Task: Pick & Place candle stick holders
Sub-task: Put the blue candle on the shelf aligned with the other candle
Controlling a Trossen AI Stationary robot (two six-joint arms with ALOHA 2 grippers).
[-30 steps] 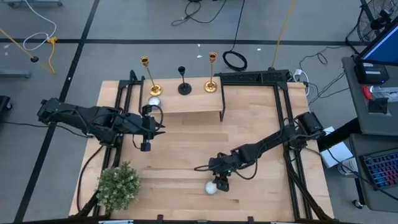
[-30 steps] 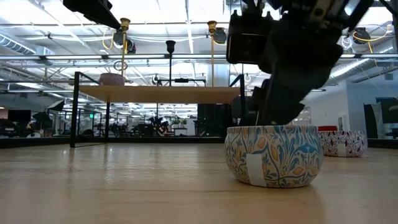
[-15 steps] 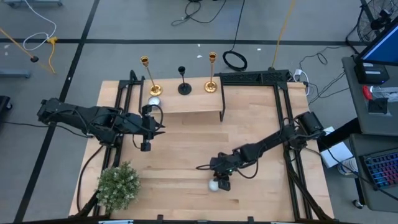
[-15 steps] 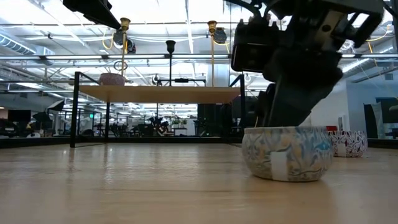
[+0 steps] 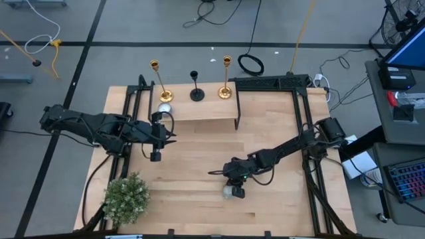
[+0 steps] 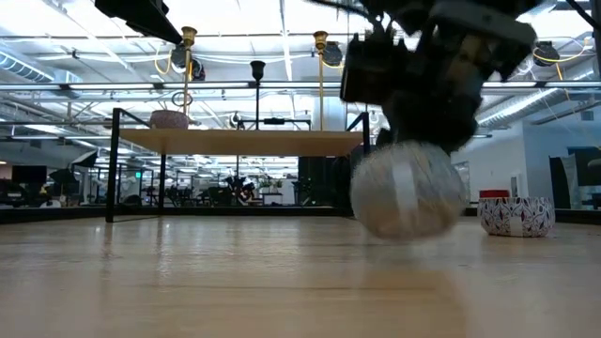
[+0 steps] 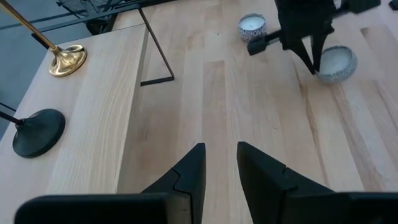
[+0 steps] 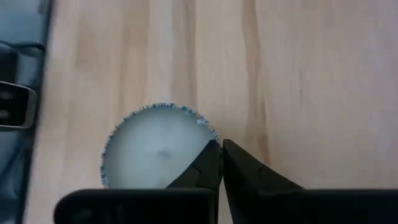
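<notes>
Three candle stick holders stand by their round bases on the raised wooden shelf (image 5: 206,111) at the far side: a gold one (image 5: 165,95), a black one (image 5: 197,94) and a second gold one (image 5: 225,91). A white tealight (image 5: 164,109) sits on the shelf too. My left gripper (image 5: 156,156) hovers open in front of the shelf with nothing between its fingers (image 7: 193,171). My right gripper (image 5: 234,190) is near the table's front middle, shut on a patterned tealight candle (image 8: 158,149). My right gripper pinches the candle tin's rim (image 8: 204,129) between its two fingers, one over the wax and one outside the wall. The fingers come from above, pointing down. The candle (image 6: 408,188) hangs below them, lifted clear of the table.
A bushy green plant (image 5: 126,198) stands at the near left corner. Another patterned tealight (image 6: 515,214) rests on the table to the right of the held one. Black frame rails (image 5: 302,133) run along both sides of the table.
My right gripper has taken hold of the patterned candle and risen with it, drifting slightly toward the far edge. The candle, which sat flat on the table, first slid a little and now hangs clear of the wood.
</notes>
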